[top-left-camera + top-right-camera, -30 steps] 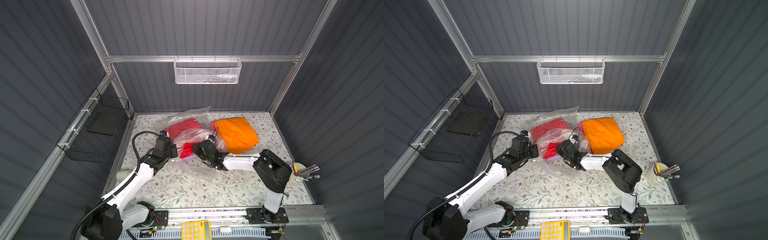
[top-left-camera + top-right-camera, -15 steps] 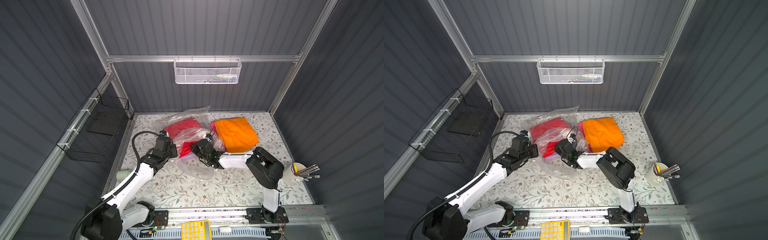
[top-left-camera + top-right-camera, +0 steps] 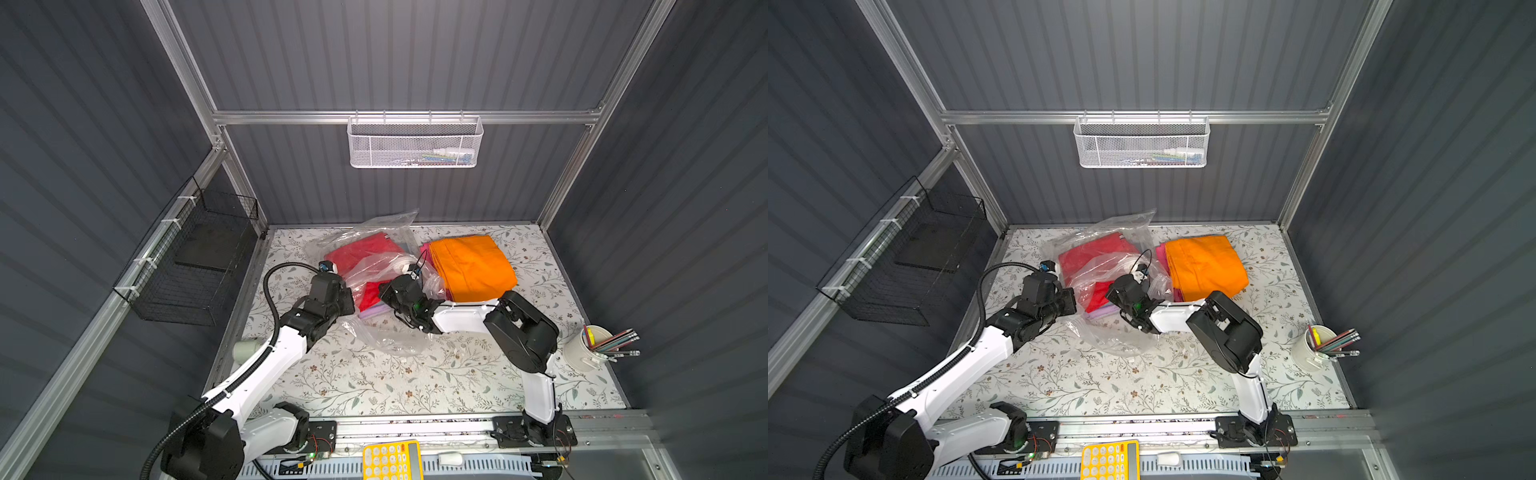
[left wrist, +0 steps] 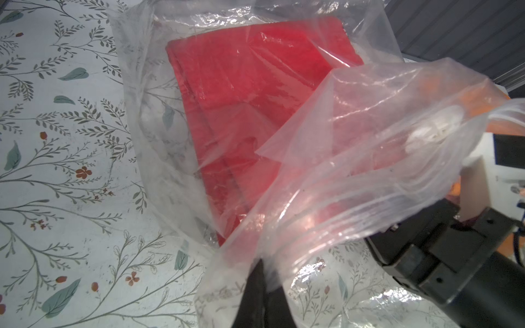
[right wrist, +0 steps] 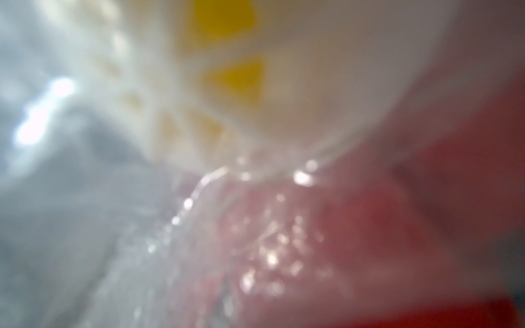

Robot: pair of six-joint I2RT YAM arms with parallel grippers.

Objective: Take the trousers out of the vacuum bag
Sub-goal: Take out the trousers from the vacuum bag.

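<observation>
The clear vacuum bag [image 3: 374, 232] [image 3: 1113, 232] lies crumpled at the back of the table, with red trousers [image 3: 361, 253] [image 4: 241, 85] inside. A lilac edge [image 3: 374, 311] shows under the red cloth near the bag's mouth. Orange trousers [image 3: 469, 266] [image 3: 1204, 266] lie outside to the right, on a pink pair [image 3: 424, 249]. My left gripper [image 3: 349, 298] [image 4: 262, 272] is shut on the bag's plastic lip and holds it up. My right gripper [image 3: 384, 293] [image 3: 1111, 293] sits in the bag's mouth against the red cloth, its fingers hidden by film. The right wrist view is blurred: white valve cap [image 5: 227, 85], red cloth.
A white mesh basket [image 3: 415, 143] hangs on the back wall and a black wire basket [image 3: 195, 257] on the left wall. A white cup of pencils [image 3: 590, 345] stands at the right edge. A yellow calculator [image 3: 390, 459] lies in front of the rail.
My right arm has pushed leftward, deeper into the bag's mouth, and its gripper has closed. The left gripper has kept its hold on the plastic.
</observation>
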